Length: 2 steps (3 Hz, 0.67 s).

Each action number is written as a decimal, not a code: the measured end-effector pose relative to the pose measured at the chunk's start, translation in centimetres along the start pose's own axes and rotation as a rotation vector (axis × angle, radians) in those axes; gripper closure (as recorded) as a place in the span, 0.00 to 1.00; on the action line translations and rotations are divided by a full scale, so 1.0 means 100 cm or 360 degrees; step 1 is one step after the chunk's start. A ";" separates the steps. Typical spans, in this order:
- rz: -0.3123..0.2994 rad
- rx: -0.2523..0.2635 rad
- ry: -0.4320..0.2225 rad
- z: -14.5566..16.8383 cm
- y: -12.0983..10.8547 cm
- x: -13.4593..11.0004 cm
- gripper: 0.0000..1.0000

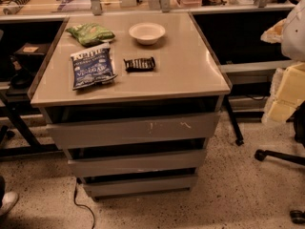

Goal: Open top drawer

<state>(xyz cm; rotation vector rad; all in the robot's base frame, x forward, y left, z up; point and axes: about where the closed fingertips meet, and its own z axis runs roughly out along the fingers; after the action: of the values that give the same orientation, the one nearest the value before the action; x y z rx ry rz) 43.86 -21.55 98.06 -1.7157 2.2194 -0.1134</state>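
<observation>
The top drawer (133, 130) is the widest of three flat grey fronts under the cabinet top (190, 75). It has small white scratches right of centre, and a dark gap runs above it, below the tabletop. No interior shows. The two narrower fronts (137, 163) sit below it. My right gripper is in view. A pale rounded shape (294, 30) at the right edge may be part of my arm.
On the cabinet top lie a green chip bag (90, 34), a white bowl (147, 32), a blue chip bag (93, 67) and a dark snack bar (139, 64). Yellow blocks (288, 94) and a chair base (281, 156) stand at the right. A cable (83, 205) lies on the floor.
</observation>
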 end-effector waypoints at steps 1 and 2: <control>0.0000 0.0000 0.0000 0.000 0.000 0.000 0.00; -0.0006 -0.0033 -0.0038 0.014 0.008 0.001 0.00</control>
<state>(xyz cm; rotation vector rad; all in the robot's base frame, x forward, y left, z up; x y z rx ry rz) 43.49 -21.27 96.48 -1.7229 2.2076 -0.0707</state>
